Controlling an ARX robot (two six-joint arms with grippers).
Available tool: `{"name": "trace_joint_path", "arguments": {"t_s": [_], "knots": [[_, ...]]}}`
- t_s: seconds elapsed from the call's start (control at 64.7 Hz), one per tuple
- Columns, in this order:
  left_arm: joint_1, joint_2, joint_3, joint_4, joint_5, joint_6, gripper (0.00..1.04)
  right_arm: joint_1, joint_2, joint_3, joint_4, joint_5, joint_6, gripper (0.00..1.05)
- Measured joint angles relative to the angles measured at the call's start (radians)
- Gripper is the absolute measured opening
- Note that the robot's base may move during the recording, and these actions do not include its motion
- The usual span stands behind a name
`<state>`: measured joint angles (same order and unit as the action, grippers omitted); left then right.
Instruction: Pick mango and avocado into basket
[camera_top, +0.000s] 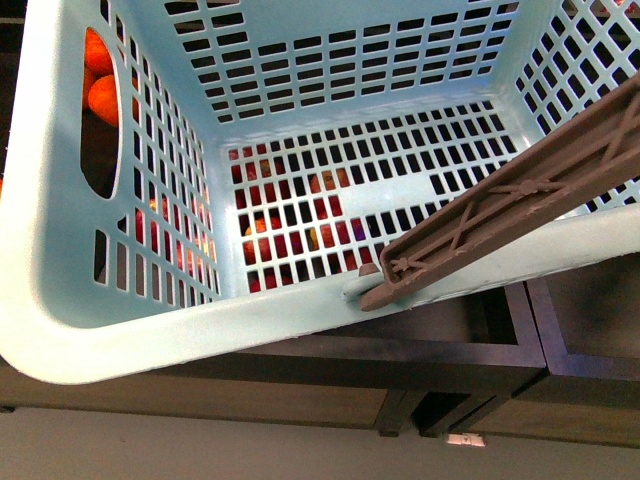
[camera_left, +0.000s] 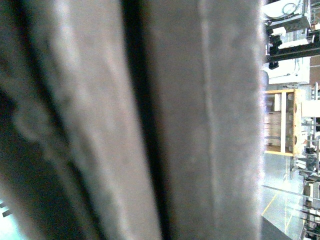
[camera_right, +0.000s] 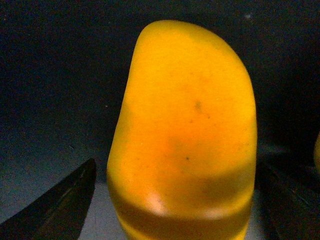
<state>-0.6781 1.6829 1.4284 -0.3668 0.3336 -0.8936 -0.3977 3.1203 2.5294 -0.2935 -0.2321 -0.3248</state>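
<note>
The mango (camera_right: 185, 130) sits between the spread fingers of the right pincer (camera_right: 176, 167), with a thin gap on one side. The basket (camera_top: 150, 330) fills the front view, its brown handle (camera_top: 500, 200) slanting over the near rim. The left pincer cannot be made out.

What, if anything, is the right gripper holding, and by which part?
The mango sits between the fingers of the right gripper, at its wider end; clamping cannot be told.
</note>
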Motion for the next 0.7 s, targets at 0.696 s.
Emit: {"name": "trace_joint_path", "arguments": {"t_s": [0.696], "knots": [[0.0,0.0,0.0,0.0,0.0,0.0,0.28,-0.021,-0.311,-0.555,0.304,-0.05,0.047,0.62]]}}
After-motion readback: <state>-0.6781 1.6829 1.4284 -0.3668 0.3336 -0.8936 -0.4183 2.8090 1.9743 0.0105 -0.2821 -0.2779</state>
